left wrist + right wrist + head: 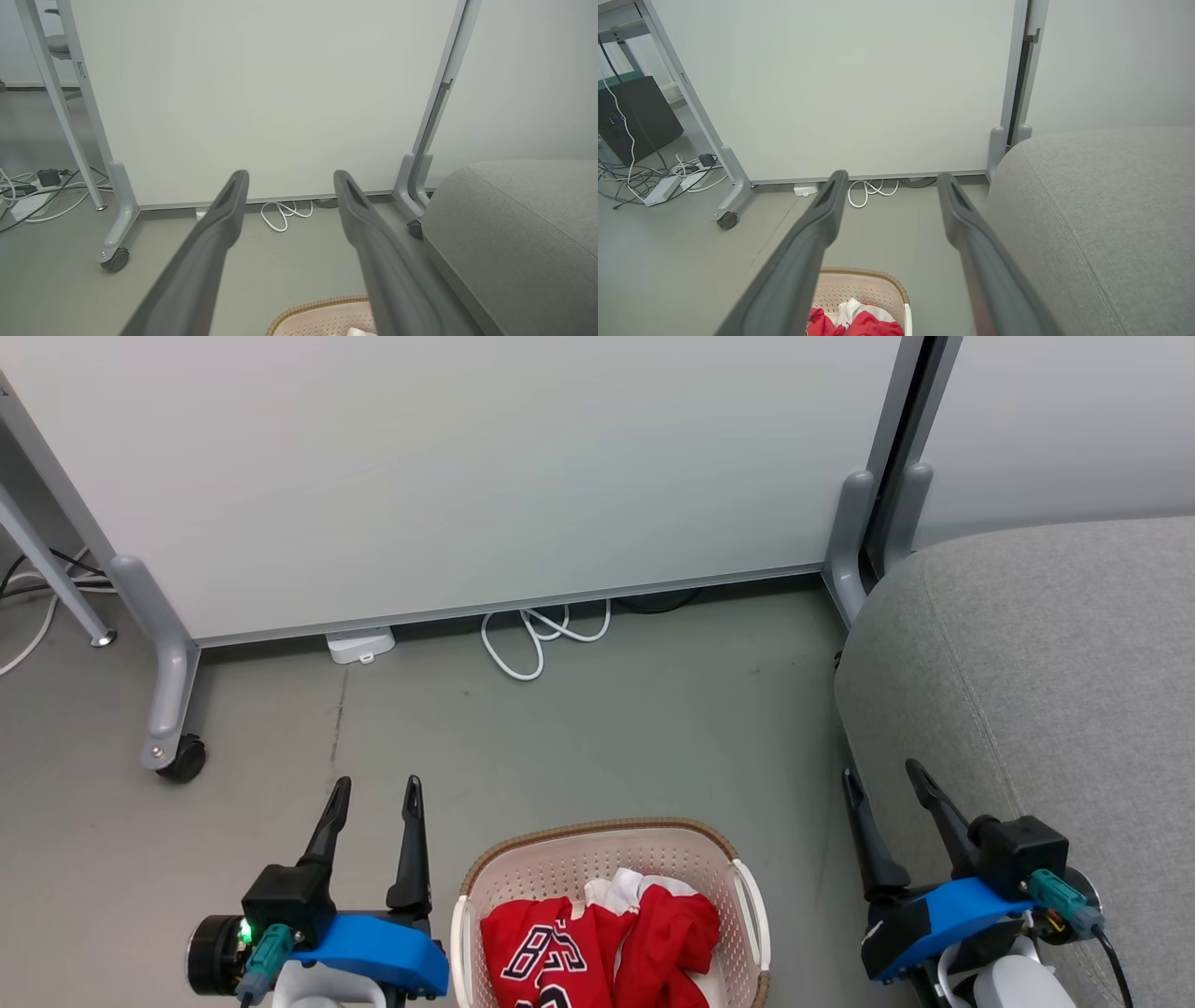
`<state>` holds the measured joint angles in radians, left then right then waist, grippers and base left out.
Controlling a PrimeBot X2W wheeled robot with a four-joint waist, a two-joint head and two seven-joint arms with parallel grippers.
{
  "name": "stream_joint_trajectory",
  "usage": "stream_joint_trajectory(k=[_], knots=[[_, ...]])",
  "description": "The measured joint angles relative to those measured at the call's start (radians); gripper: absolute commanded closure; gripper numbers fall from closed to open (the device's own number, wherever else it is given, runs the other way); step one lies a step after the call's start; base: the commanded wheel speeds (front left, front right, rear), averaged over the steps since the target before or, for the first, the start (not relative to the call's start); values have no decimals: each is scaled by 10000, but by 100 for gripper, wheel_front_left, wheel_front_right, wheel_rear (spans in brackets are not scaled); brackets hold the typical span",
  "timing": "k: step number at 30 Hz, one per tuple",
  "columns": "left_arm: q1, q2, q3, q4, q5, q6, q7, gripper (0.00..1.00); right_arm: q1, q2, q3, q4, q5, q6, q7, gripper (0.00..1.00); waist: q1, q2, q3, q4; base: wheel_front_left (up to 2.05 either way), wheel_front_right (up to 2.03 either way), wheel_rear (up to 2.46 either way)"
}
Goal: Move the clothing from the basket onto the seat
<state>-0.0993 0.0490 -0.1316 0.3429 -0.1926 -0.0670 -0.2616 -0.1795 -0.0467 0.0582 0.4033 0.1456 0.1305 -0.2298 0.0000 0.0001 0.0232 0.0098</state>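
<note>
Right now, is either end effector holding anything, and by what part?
Nothing is held. The left end effector and right end effector are both open and empty; the clothes lie in the basket.

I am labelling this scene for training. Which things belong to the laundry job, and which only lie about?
Job: clothing, basket, seat, left gripper, right gripper.
Lying about: white cable, white box, partition panel, its caster.
</note>
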Motion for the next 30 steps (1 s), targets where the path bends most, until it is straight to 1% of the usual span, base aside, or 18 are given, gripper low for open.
stream_joint_trajectory(k=[13, 18, 23, 30], knots=[[1, 0, -33, 25, -65, 50, -2, 0, -17, -2, 15, 4, -23, 0, -2, 0, 0, 0, -31, -22, 0, 0, 0], [1, 2, -19, 178, -211, 48, -6, 0, -80, -4, 84, -52, 10, 0, 2, 0, 0, 0, 113, -85, 0, 0, 0], [-202, 6, -153, 698, -272, 33, -13, 0, -392, -8, 259, -324, -13, 0, 50, 0, 0, 0, 533, -219, 0, 0, 0], [-1166, 6, -612, 1684, -274, -146, -13, 0, -1266, -10, 589, -961, -228, 0, 150, 0, 1, 0, 1660, -497, 0, 0, 0]])
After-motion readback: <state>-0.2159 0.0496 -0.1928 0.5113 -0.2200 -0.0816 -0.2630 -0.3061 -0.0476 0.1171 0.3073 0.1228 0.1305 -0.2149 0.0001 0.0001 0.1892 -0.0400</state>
